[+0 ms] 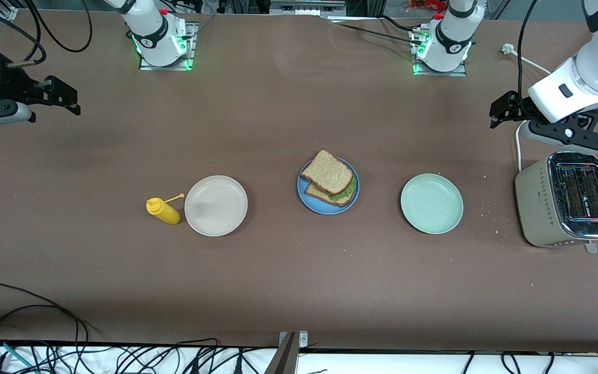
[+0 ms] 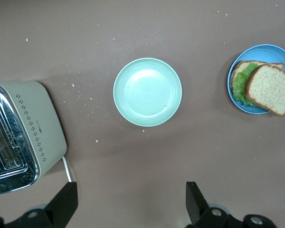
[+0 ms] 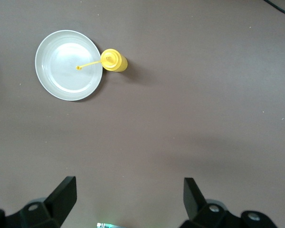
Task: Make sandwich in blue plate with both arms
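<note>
The sandwich [image 1: 328, 179] lies on the blue plate [image 1: 315, 205] at the middle of the table: two brown-crusted bread slices with green lettuce showing between them, the top slice shifted off the lower one. The left wrist view shows the same sandwich [image 2: 268, 88] and blue plate [image 2: 263, 52]. My left gripper [image 1: 499, 110] hangs open and holds nothing above the table beside the toaster, at the left arm's end. My right gripper [image 1: 73, 99] is open and holds nothing too, up over the right arm's end. Both wrist views show wide-apart fingers, left gripper [image 2: 131, 199] and right gripper [image 3: 129, 197], above bare table.
A pale mint-green plate [image 1: 432, 203] sits between the blue plate and a steel toaster [image 1: 563, 200]. Toward the right arm's end are a beige-white plate [image 1: 216, 205] and a yellow squeeze bottle [image 1: 163, 210]. Crumbs lie near the toaster. Cables run along the table's front edge.
</note>
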{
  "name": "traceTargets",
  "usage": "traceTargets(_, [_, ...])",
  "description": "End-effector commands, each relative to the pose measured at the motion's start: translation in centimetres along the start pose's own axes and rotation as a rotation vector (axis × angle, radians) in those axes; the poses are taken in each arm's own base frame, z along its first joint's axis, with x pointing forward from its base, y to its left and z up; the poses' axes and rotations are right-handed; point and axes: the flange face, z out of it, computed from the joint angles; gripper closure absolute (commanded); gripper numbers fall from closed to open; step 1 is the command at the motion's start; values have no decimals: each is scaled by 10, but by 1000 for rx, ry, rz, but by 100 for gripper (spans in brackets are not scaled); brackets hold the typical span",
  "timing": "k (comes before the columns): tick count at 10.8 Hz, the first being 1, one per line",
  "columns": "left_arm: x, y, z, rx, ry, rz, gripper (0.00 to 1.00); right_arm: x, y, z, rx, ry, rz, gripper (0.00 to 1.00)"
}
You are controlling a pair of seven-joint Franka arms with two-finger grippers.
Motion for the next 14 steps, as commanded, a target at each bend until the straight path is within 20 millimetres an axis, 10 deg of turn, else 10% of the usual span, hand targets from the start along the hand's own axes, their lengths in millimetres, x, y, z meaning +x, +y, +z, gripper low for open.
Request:
traceTargets(1, [-4, -1, -5, 21, -3, -7, 0, 0, 4, -8, -50, 12, 7, 0])
traceTargets(14, [-3, 0, -5, 21, -3, -5, 0, -4, 16, -28, -114, -35, 96, 0])
